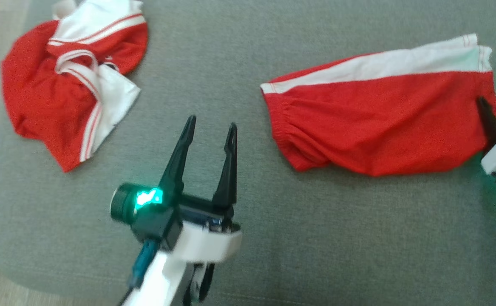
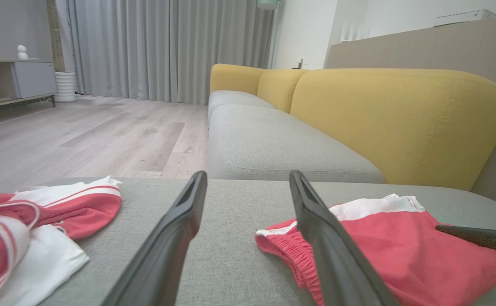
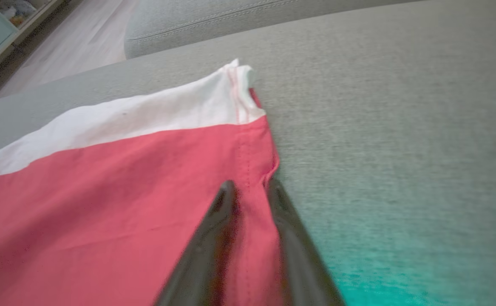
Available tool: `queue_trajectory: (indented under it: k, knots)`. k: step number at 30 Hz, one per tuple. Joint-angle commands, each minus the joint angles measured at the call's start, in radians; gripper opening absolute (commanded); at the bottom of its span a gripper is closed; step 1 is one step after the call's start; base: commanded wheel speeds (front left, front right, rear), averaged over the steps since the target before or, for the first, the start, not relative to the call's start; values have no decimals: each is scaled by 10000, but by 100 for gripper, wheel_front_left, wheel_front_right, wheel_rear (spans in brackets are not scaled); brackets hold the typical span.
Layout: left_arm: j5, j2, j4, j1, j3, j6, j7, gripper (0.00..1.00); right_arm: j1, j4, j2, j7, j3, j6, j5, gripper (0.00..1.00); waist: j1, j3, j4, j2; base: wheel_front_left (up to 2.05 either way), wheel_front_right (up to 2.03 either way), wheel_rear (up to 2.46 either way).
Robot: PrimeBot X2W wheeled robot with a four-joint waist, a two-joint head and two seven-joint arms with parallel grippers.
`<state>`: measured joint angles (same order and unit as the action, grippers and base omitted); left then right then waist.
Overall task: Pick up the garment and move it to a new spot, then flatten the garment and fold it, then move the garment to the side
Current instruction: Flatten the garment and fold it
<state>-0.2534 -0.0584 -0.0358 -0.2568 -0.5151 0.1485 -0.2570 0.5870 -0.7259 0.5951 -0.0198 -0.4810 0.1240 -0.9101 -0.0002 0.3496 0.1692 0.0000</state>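
Overhead, left end effector (image 1: 212, 122) gapes; right one (image 3: 251, 185), wrist-close, straddles garment (image 3: 124, 191) hem (grip unclear).

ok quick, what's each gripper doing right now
left gripper: open, empty
right gripper: part open at the edge of the shorts, grip unclear

From the head we look down on the grey cushion (image 1: 316, 238); our wrists skim it low, all sharing the red shorts (image 1: 379, 123).

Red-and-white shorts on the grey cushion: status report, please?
Left gripper open, over grey cushion. Right gripper at hem of folded red-and-white shorts, grip unclear. Crumpled red-and-white garment lies apart, left.
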Motion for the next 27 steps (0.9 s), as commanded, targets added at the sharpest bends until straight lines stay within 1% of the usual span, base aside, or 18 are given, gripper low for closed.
queue_trajectory:
  k: [1,5,9,11,17,19,23,25,27]
  knots:
    - [174,36,630,133,369,127,-46,100,-307,99,63,-54,-314,67,-198,0,2,-366,264,0,0,0,0]
    - [415,64,962,955,425,245,-46,100,-307,-35,410,405,-646,67,-42,0,2,-814,300,0,0,0,0]
    - [382,73,983,1411,517,133,-46,100,-437,-205,775,868,-792,67,42,0,2,-1207,125,0,0,0,0]
    - [446,74,955,1548,573,63,-46,100,-616,-305,1076,973,-792,67,-13,0,2,-1353,30,0,0,0,0]
    - [688,77,940,1613,664,-180,-47,100,-1181,-598,2265,1066,-823,67,61,0,2,-1444,-182,0,0,0,0]
    - [726,78,928,1604,682,-237,-47,100,-1117,-554,2488,1098,-835,67,144,0,2,-1443,-280,0,0,0,0]
    - [769,79,835,1604,675,-327,-47,100,-714,-210,2516,1136,-851,67,285,0,2,-1489,-436,0,0,0,0]
    - [780,79,755,1610,641,-373,-47,100,-410,223,2439,1116,-966,67,472,0,2,-1557,-506,0,0,0,0]
    - [766,80,692,1612,596,-403,-47,100,-156,872,2228,946,-1142,67,570,0,2,-1638,-539,0,0,0,0]
